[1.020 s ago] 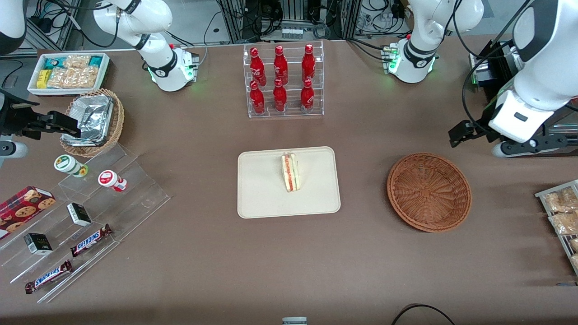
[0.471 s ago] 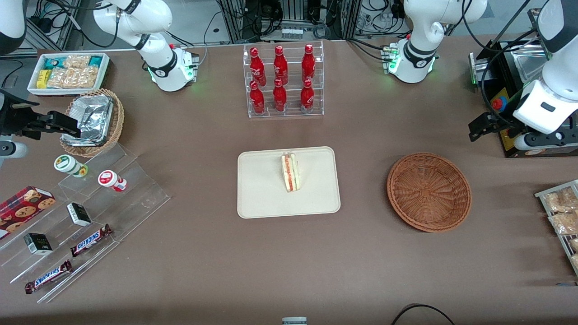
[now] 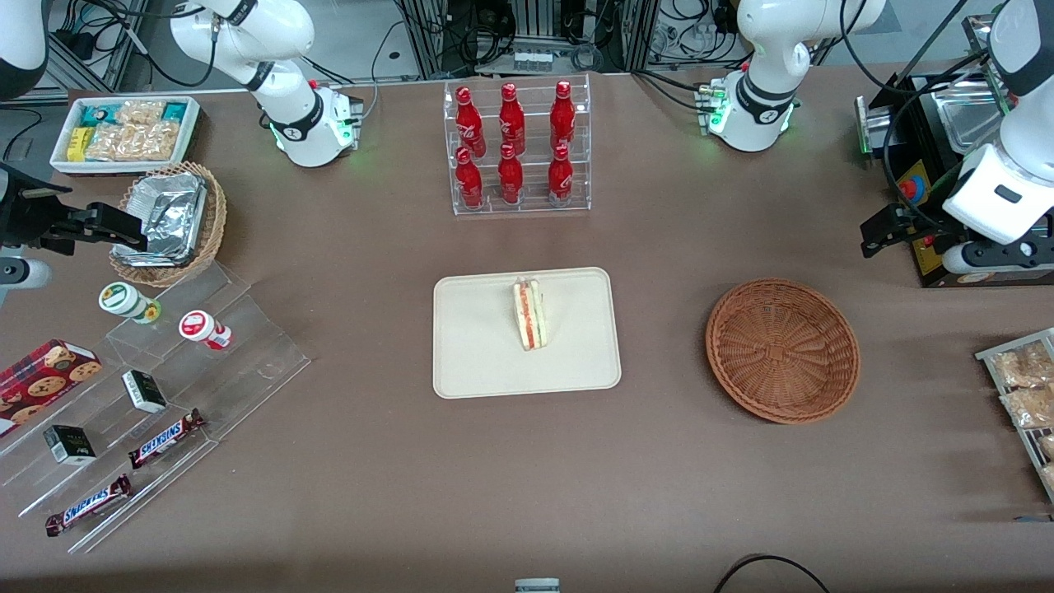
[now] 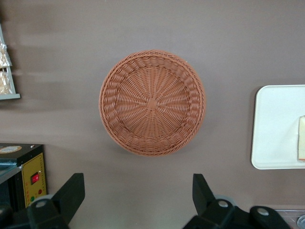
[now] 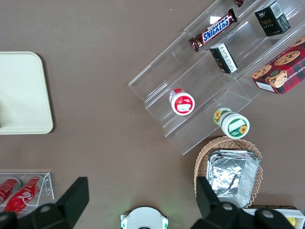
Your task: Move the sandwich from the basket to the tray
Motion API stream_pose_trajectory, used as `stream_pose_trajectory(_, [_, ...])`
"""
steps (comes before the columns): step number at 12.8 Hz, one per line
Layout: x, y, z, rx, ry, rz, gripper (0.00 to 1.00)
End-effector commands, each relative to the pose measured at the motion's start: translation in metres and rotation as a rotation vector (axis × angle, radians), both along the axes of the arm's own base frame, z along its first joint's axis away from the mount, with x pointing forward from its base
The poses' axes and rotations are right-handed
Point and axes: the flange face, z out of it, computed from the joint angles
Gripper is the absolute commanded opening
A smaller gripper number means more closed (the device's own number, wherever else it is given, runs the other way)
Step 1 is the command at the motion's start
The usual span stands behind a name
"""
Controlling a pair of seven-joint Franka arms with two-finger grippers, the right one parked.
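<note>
From the front, you see the small triangular wedge sandwich of pale bread with red-orange and green filling (image 3: 529, 314) standing on its edge on the flat rectangular cream-beige tray (image 3: 478, 362), on the half of the tray farther from the camera. The round reddish-brown woven wicker basket (image 3: 782, 350) sits well apart from the tray, toward the working arm's end of the brown table (image 3: 370, 461), and holds nothing. The left arm's black two-finger gripper (image 3: 874, 234) hangs above the table, farther from the camera than the basket and away from both basket and tray; from this view you cannot tell how its fingers stand. A clear acrylic rack of six red bottles (image 3: 515, 148) stands farther from the camera than the tray.

In the left wrist view, you look straight down on the basket (image 4: 152, 102), its woven floor bare. The two black fingers (image 4: 71, 193) are spread wide apart with nothing between them. A corner of the tray (image 4: 274, 129) shows beside the basket, with a sliver of the sandwich (image 4: 301, 138) on it.

In the right wrist view, you see a bare corner of the tray (image 5: 24, 90).
</note>
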Motion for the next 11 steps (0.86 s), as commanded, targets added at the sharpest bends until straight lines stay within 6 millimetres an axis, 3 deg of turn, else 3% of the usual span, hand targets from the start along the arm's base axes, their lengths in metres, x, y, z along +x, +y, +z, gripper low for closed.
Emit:
stream_pose_trajectory(1, [0.017,-0.013,0.013,-0.011,0.015,-0.041,1.00])
stream_pose_trajectory(3, [0.017,-0.021,0.014,-0.009,0.010,-0.053,1.00])
stream_pose_trajectory(11, [0.002,-0.007,0.021,0.012,0.006,-0.029,1.00])
